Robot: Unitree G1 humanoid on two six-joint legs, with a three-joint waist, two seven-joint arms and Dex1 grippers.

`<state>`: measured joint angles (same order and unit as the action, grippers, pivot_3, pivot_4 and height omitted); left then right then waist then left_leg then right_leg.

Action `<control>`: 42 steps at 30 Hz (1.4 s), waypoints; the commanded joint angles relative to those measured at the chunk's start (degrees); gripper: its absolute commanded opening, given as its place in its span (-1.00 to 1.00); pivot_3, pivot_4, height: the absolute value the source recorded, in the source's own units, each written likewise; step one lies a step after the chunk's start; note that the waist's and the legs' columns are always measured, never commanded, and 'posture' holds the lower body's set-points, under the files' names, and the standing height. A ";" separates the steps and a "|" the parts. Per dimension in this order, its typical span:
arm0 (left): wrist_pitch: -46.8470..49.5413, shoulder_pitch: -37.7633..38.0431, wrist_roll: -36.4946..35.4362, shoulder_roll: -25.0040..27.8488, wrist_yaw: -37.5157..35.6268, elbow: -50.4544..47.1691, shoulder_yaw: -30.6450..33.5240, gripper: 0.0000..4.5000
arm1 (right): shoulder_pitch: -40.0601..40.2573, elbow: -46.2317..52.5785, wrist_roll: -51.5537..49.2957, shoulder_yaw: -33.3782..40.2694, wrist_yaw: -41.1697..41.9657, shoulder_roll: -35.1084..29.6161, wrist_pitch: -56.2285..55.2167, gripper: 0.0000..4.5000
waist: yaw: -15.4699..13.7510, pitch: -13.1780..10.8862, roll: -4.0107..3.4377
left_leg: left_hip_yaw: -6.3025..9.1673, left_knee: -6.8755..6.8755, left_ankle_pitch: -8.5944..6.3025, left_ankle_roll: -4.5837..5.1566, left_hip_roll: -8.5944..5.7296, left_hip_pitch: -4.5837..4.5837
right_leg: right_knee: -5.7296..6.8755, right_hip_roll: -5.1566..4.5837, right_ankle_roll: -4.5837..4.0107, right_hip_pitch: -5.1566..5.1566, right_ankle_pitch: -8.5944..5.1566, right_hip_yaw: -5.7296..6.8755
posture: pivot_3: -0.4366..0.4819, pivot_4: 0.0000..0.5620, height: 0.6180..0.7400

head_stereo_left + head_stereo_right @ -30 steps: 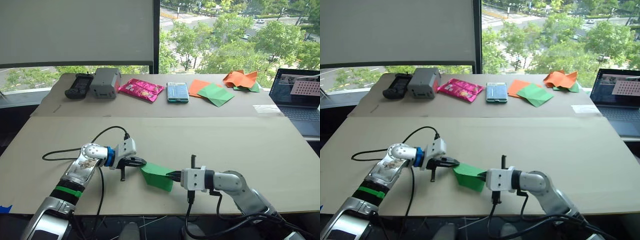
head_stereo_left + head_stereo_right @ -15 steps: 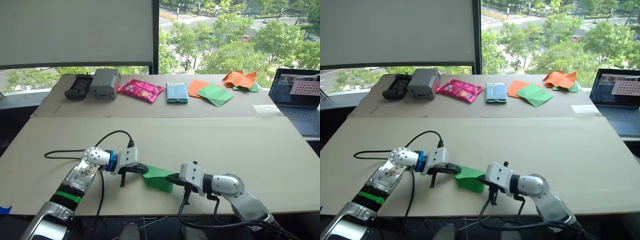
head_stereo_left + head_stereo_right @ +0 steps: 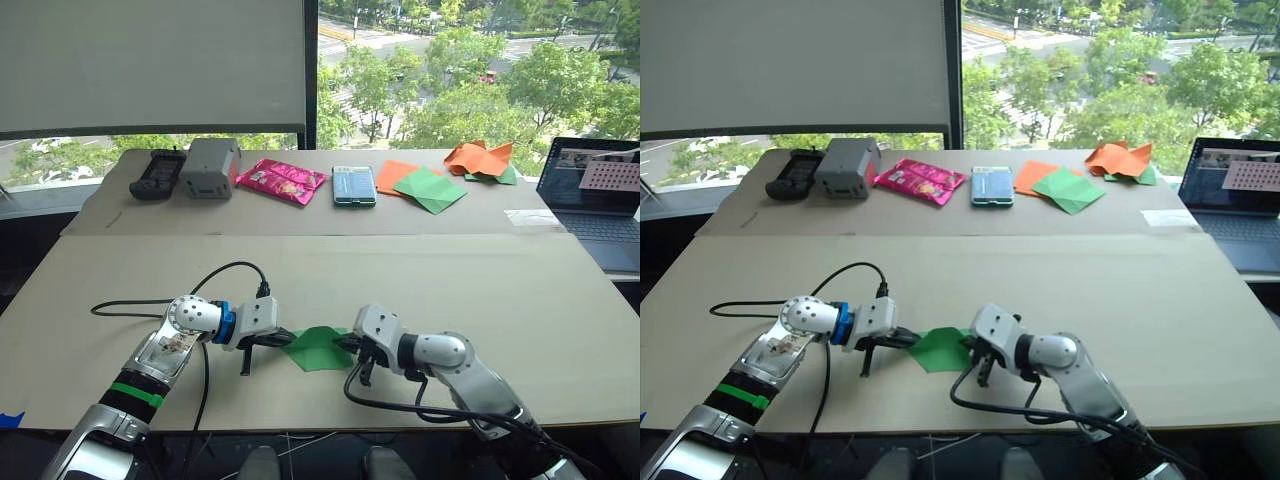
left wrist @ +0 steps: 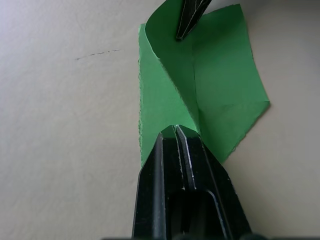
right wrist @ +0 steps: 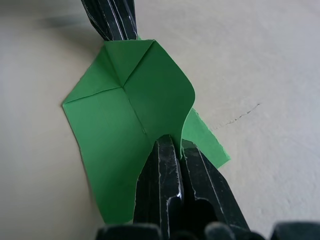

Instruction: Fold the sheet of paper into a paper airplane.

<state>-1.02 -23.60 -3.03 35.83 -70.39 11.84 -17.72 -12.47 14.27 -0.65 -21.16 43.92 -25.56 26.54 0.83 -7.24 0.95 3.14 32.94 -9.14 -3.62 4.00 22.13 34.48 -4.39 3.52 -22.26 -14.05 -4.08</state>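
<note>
The sheet of paper [image 3: 318,347] is bright green, creased and partly folded, lying low over the near part of the table between my two grippers. My left gripper [image 3: 288,341] is shut on its left edge [image 4: 172,131]. My right gripper [image 3: 345,343] is shut on its right side, where one flap curls up over the fingers [image 5: 167,145]. In the right wrist view, the left gripper's black fingertips [image 5: 116,22] show at the paper's far corner. No finished paper airplane shows.
On the far strip of table lie a black controller [image 3: 157,172], a grey box [image 3: 210,166], a pink packet [image 3: 283,180], a flat teal box [image 3: 355,185], orange and green sheets [image 3: 424,187] and a crumpled orange shape [image 3: 482,158]. A laptop [image 3: 597,205] stands at the right.
The right gripper swung in from the right and rotated, bringing the paper down nearly flat onto the table. The left gripper moved slightly right and lower, still holding its edge.
</note>
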 commanded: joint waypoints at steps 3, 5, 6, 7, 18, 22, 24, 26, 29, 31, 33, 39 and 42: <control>1.42 0.65 1.29 0.80 -0.03 0.04 -0.47 -0.99 | -0.53 -0.25 0.40 -1.88 -0.77 1.07 2.54 -1.00 | 0.20 0.08 -0.05 | 0.00 0.00 -0.01 -0.02 0.00 -0.03 | 0.00 0.00 0.00 0.00 0.00 0.00 | -0.05 -0.47 0.64; 2.21 -0.09 0.71 0.93 -0.09 0.65 0.34 -0.99 | -0.56 -0.51 0.72 -2.38 -0.93 1.00 3.23 -1.00 | 0.25 0.09 -0.04 | 0.00 0.00 -0.03 -0.05 0.00 -0.06 | 0.00 0.00 0.00 0.00 0.00 0.00 | -0.05 -0.47 0.64; 2.72 -0.48 0.33 1.07 -0.33 0.80 0.73 -0.99 | -0.57 -0.62 0.87 -2.67 -0.81 0.82 3.38 -1.00 | 0.29 0.09 -0.04 | 0.01 -0.01 -0.05 -0.08 0.01 -0.07 | 0.00 0.00 0.00 0.00 0.00 0.00 | -0.05 -0.47 0.64; 3.20 -0.91 -0.02 1.25 -0.63 0.99 1.11 -0.99 | -0.58 -0.69 0.92 -2.89 -0.64 0.66 3.61 -1.00 | 0.35 0.09 -0.04 | 0.01 -0.01 -0.09 -0.15 0.01 -0.07 | 0.00 0.00 0.00 -0.01 0.00 0.00 | -0.05 -0.47 0.64; 21.27 -4.18 -14.35 2.97 -5.91 -9.93 8.27 -0.99 | -2.43 -3.88 1.56 -4.25 -0.97 0.49 7.05 -1.00 | 1.00 0.07 0.08 | 0.02 -0.02 -0.10 -0.16 0.01 -0.06 | 0.06 0.00 -0.01 -0.03 -0.01 0.00 | -0.05 -0.47 0.64; 22.52 -2.93 -14.47 3.24 -5.92 -11.90 7.05 -0.99 | -2.75 -4.23 1.49 -4.53 -0.99 0.64 7.01 -1.00 | 1.62 0.08 0.08 | 0.05 -0.04 -0.10 -0.16 0.01 -0.07 | 0.07 0.01 0.00 -0.04 0.00 0.00 | -0.05 -0.47 0.64; 21.20 -2.35 -13.14 2.77 -5.13 -10.88 6.21 -0.99 | -2.82 -4.21 1.39 -4.61 -1.09 0.86 7.13 -1.00 | 1.72 0.08 0.07 | 0.05 -0.04 -0.03 -0.05 0.01 -0.10 | 0.07 0.01 -0.01 -0.03 0.00 0.00 | -0.05 -0.47 0.64; 19.04 -1.83 -11.21 2.38 -4.27 -9.20 5.17 -0.99 | -2.79 -4.01 1.30 -4.66 -1.07 0.94 7.27 -1.00 | 1.71 0.08 0.08 | 0.05 -0.04 -0.01 -0.02 0.01 -0.12 | 0.07 0.01 -0.01 -0.03 -0.01 0.00 | -0.05 -0.47 0.64; 17.51 -1.25 -9.88 1.87 -3.55 -8.11 4.30 -0.99 | -2.73 -3.46 1.18 -4.59 -1.03 0.87 7.55 -1.00 | 1.69 0.07 0.10 | 0.05 -0.04 -0.02 -0.03 0.01 -0.11 | 0.06 0.01 -0.01 -0.04 -0.01 0.00 | -0.05 -0.47 0.64; 16.75 -0.89 -9.29 1.79 -3.41 -7.90 3.86 -0.99 | -2.78 -3.19 1.12 -4.50 -1.08 0.82 7.81 -1.00 | 1.62 0.05 0.12 | 0.06 -0.04 -0.09 -0.15 0.01 -0.10 | 0.06 0.01 -0.01 -0.05 -0.01 0.00 | -0.05 -0.47 0.64; 16.01 -0.79 -8.51 1.52 -2.86 -7.28 3.42 -0.99 | -2.98 -2.97 1.04 -4.29 -1.27 0.82 8.09 -1.00 | 1.61 0.05 0.12 | 0.05 -0.04 -0.11 -0.18 0.00 -0.10 | 0.06 0.00 -0.01 -0.05 -0.01 0.00 | -0.05 -0.47 0.64; 15.22 -1.30 -7.31 0.17 -1.40 -5.75 3.19 -1.00 | -3.14 -1.27 0.08 -3.19 -1.50 1.26 8.22 -0.60 | 1.62 0.05 0.11 | 0.06 -0.06 -0.12 -0.19 0.01 -0.09 | 0.04 0.00 -0.01 -0.08 -0.01 0.00 | -0.05 -0.47 0.64; 14.16 -1.50 -5.95 0.00 -1.26 -4.64 2.47 -1.00 | -3.31 -0.50 0.09 -2.95 -1.90 1.32 7.85 -0.13 | 1.53 0.04 0.11 | 0.05 -0.06 -0.12 -0.19 0.00 -0.04 | 0.04 -0.01 -0.01 -0.09 -0.01 0.00 | -0.05 -0.47 0.64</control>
<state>14.70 -24.29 -9.41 35.86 -71.93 7.37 -14.92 -16.39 13.65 -0.81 -23.37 42.13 -24.08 33.09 2.36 -7.20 1.06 3.18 32.88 -9.26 -3.81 4.00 22.09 34.52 -4.40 3.51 -22.35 -14.06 -4.08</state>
